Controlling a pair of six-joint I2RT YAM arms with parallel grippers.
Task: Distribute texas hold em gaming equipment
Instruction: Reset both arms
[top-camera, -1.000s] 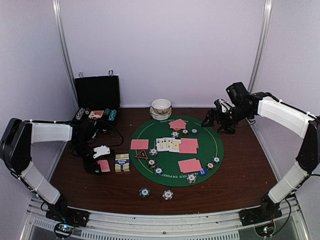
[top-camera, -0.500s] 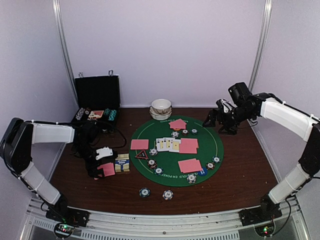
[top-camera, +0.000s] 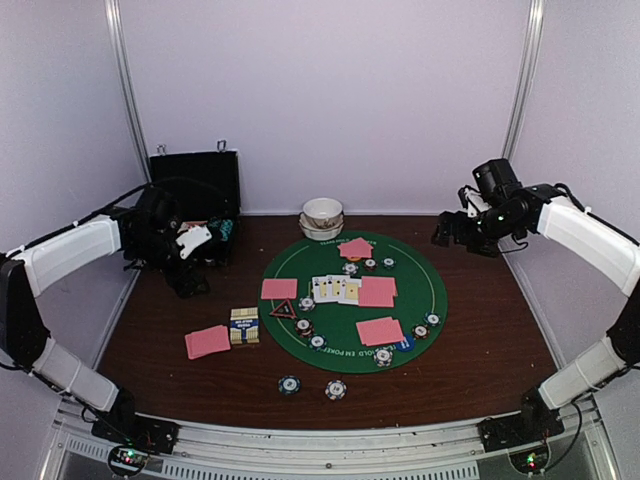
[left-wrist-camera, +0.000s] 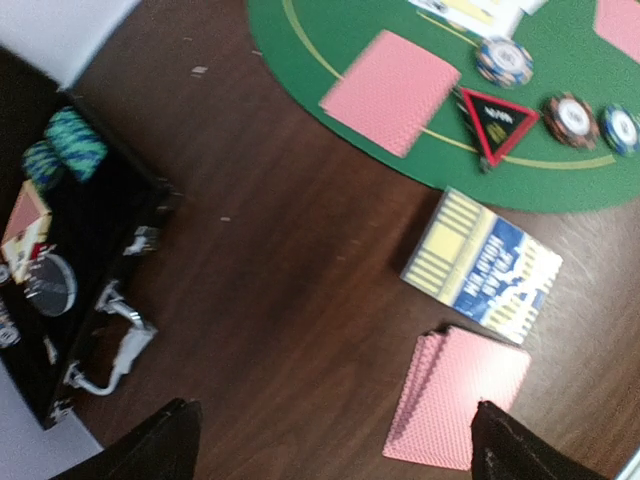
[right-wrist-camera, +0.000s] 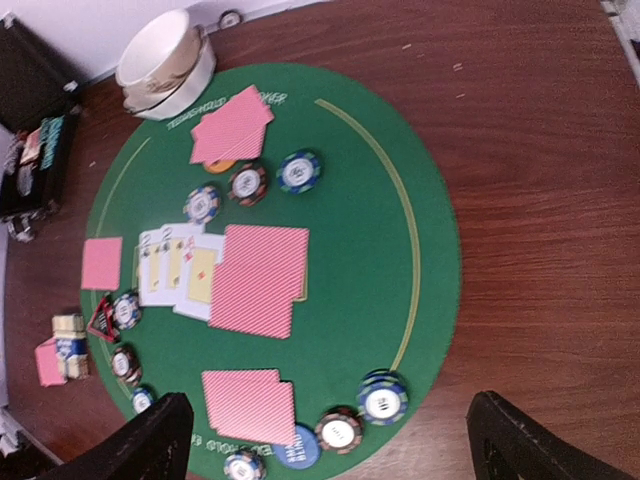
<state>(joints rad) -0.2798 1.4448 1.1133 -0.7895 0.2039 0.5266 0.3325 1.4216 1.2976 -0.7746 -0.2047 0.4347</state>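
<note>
Left of the green mat (top-camera: 437, 262), the black case (top-camera: 195, 185) holds teal chips (left-wrist-camera: 65, 145) not yet handed out. The left gripper (left-wrist-camera: 335, 415) hangs near it, fingers apart and empty. Pink cards (top-camera: 207, 341) lie just left of the mat. On it, pink-backed hands (top-camera: 380, 330) and face-up cards (top-camera: 335, 289) look mostly dealt. Beyond its right edge, the right gripper (right-wrist-camera: 330, 430) gapes empty.

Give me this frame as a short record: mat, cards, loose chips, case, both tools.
green mat: round, mid-table
face-up cards: row at mat centre
pink cards: piles on the mat; one fanned pile on bare wood beside the card box
triangle marker: at the mat's left edge
loose chips: two off the mat, near side
black case: open, far left
left tool: open, empty, raised near the case
right tool: open, empty, raised at far right
</note>
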